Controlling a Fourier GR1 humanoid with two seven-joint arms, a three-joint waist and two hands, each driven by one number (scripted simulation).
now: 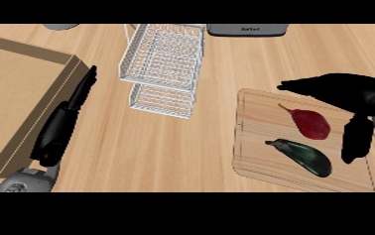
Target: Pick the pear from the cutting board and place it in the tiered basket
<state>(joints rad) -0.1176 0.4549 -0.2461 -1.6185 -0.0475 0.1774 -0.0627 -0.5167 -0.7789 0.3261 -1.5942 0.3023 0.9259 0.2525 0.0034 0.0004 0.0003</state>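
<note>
Pear (313, 124) and eggplant (304, 157) lie on the cutting board (254, 130), tiered basket (162, 63) apart.

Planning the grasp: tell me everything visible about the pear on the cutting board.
The pear is dark red, smooth, teardrop-shaped, its thin stem pointing toward the view's upper left. It lies on its side on the wooden cutting board, apart from the eggplant nearer the robot. The open right hand arches over its far and right sides, not visibly touching.
</note>
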